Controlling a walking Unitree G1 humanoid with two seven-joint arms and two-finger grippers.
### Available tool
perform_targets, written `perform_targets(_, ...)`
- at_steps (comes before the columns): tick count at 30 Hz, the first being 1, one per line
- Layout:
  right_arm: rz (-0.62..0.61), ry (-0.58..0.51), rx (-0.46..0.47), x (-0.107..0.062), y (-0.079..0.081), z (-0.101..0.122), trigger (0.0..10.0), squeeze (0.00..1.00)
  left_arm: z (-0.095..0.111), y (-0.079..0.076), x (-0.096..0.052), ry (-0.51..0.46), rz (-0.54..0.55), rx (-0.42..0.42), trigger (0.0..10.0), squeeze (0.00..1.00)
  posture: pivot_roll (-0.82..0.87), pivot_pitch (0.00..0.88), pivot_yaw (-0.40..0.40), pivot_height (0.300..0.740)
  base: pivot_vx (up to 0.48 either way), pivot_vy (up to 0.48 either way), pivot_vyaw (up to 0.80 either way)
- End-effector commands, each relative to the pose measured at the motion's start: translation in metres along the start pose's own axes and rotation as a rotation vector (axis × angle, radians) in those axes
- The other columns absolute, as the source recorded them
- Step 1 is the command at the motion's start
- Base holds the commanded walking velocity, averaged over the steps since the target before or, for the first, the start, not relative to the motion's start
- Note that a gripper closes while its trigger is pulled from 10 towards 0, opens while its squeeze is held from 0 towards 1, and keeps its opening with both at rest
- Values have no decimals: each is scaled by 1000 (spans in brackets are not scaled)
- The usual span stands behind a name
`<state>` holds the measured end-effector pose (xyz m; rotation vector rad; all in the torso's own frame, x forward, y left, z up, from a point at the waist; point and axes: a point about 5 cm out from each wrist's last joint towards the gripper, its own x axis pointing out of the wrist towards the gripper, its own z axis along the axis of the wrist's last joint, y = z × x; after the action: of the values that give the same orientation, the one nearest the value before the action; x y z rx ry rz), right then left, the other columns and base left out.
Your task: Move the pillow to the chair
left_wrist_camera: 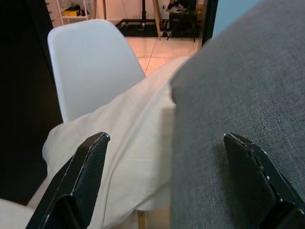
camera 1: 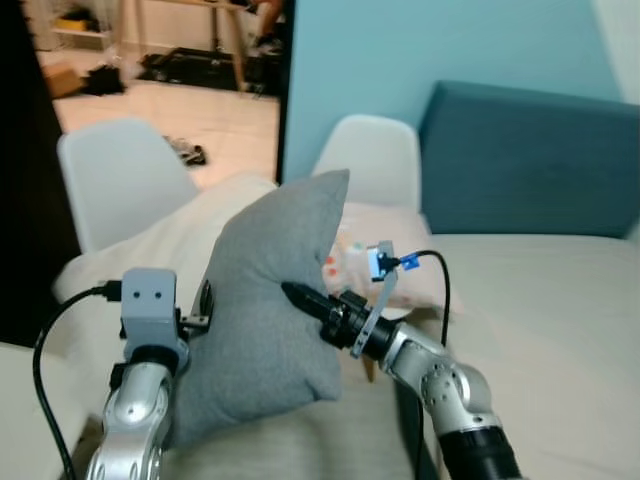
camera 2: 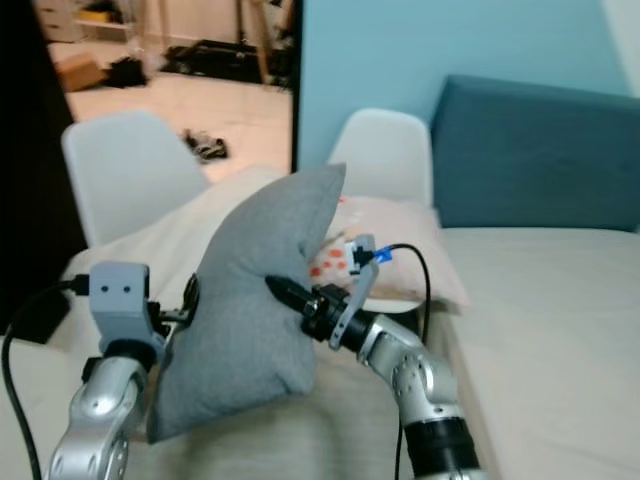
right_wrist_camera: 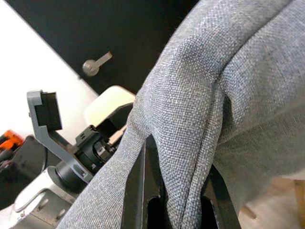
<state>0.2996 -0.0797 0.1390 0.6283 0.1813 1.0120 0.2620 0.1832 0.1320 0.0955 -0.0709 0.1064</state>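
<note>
A grey pillow [camera 1: 270, 300] stands upright beside a cream pillow, held between my two arms. My right gripper [camera 1: 295, 293] is shut on it; the right wrist view shows a fold of grey fabric [right_wrist_camera: 190, 143] pinched between the black fingers. My left gripper [camera 1: 205, 305] sits against the pillow's left side. In the left wrist view its fingers [left_wrist_camera: 88, 171] are spread wide, with the pillow's edge [left_wrist_camera: 238, 95] between them. A white chair [camera 1: 120, 180] stands to the left and a second white chair [camera 1: 372, 160] is just behind the pillow.
A cream pillow lies on the left chair. A pale pillow with red spots [camera 1: 375, 255] lies behind my right arm. A teal headboard [camera 1: 530, 160] rises at the right. A dark door edge [camera 1: 30, 200] is at the left.
</note>
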Motion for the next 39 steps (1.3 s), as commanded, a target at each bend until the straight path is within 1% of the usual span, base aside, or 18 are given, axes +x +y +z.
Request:
perform_targets(1, 40, -74, -47, 1, 5, 16, 10000, 0, -2, -4, 1, 8, -13, -5, 10000, 0, 28, 0, -123, 709, 0, 0, 763)
perform_targets(34, 35, -76, -37, 2, 4, 17, 10000, 0, -1, -4, 1, 6, -11, 1, 10000, 0, 26, 0, -125, 709, 0, 0, 764)
perform_targets(39, 35, -76, -37, 1, 3, 16, 10000, 0, -2, -6, 2, 11, -32, -7, 10000, 0, 26, 0, -126, 709, 0, 0, 765)
